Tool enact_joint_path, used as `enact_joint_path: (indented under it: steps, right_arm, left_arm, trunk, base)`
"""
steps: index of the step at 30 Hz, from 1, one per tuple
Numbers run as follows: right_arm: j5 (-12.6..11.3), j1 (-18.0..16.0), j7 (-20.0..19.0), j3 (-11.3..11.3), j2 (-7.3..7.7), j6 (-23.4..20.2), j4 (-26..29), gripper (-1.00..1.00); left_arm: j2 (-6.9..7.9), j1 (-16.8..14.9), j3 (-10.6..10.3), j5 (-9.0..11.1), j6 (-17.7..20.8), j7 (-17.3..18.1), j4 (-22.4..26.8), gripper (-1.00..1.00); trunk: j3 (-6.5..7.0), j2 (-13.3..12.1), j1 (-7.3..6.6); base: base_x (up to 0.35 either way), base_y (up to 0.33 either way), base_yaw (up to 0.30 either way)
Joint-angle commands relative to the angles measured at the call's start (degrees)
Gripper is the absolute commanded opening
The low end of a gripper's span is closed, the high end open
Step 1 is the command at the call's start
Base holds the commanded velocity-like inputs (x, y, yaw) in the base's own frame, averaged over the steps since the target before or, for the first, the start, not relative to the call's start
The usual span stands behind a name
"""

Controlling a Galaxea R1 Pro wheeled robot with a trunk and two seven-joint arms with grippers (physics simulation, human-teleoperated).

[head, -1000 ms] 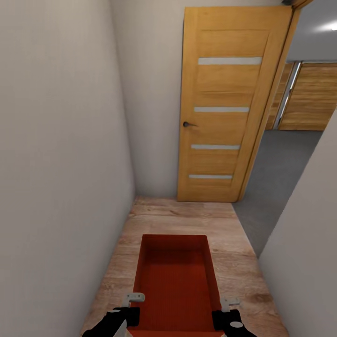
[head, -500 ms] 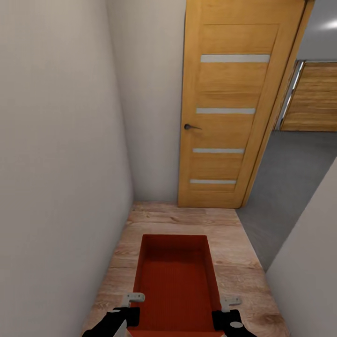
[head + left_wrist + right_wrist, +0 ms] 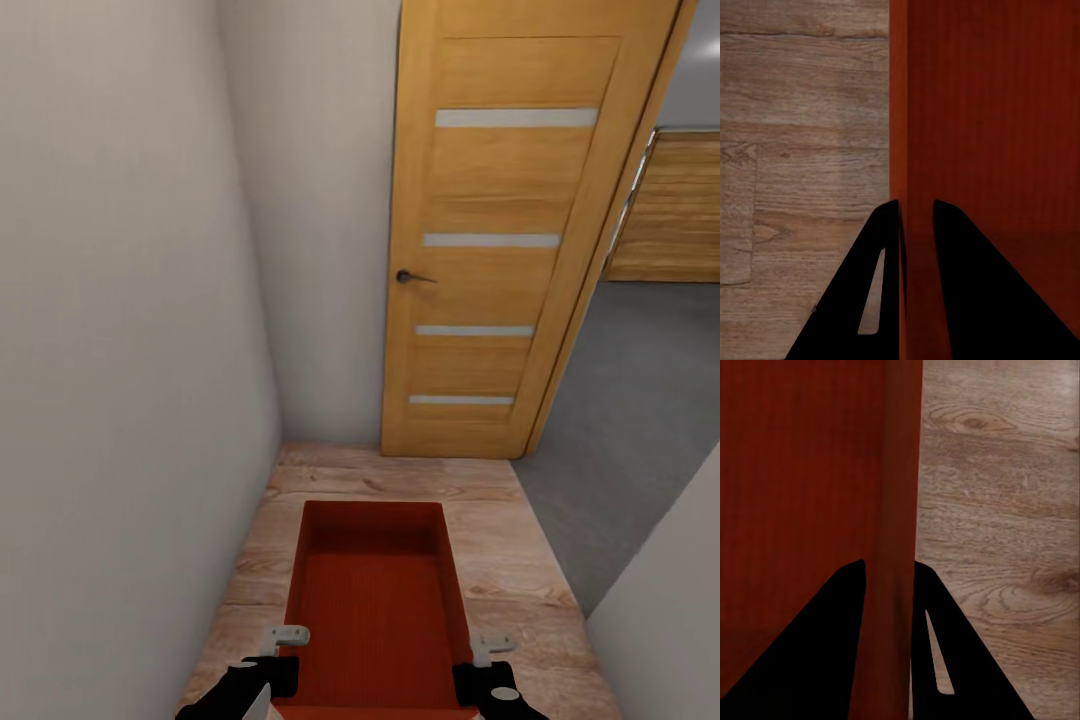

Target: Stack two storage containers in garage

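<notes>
- My left gripper (image 3: pixel 916 214) has its black tapering fingers pinched on one thin side wall of the orange-red rectangular lidless storage container (image 3: pixel 375 610), one finger inside, one outside.
- My right gripper (image 3: pixel 886 574) clamps the opposite wall the same way, so I carry the box between both arms, low in front of the trunk, above the light wood-plank floor (image 3: pixel 500 545).
- The box's inside is finely ribbed, its walls straight and thin; the planks below show knots and grain.
- Over the last second the honey-wood door with four frosted strips (image 3: pixel 500 240) has grown and its foot slid down in the head view; I read that as my base rolling forward, the box unmoved in my grip.
- The dark grey matte concrete floor (image 3: pixel 630 400) opens to the right of the door, past the plain white-grey wall (image 3: pixel 120 350), so I judge the garage threshold is near and a right turn comes next.
</notes>
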State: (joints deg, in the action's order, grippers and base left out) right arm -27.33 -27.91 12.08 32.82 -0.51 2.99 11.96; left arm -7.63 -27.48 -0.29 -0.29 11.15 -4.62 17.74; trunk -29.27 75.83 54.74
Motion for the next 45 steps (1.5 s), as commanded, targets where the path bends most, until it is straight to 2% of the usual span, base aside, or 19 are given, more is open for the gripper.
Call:
enact_joint_path:
  steps: [1,28,45]
  right_arm:
    - [-1.3,0.0,0.9,0.0,0.01,-0.8,-0.4,-1.0]
    - [-1.3,0.0,0.9,0.0,-0.01,-0.8,-0.4,-1.0]
    - [-1.3,0.0,1.0,0.0,-0.01,-0.8,-0.4,-1.0]
  left_arm:
    - [-0.01,0.0,-0.2,-0.7,0.4,-0.6,0.4,-1.0]
    - [-0.01,0.0,-0.2,-0.6,0.4,-0.6,0.4,-1.0]
    - [-0.02,0.0,-0.1,-0.6,0.4,-0.6,0.3,-1.0]
  trunk:
    - [-0.05,0.0,0.03]
    - [-0.05,0.0,0.03]
    - [-0.05,0.0,0.03]
  base:
    - [0.32,0.0,0.0]
    - [0.32,-0.005,-0.001]
    - [0.032,-0.006,-0.259]
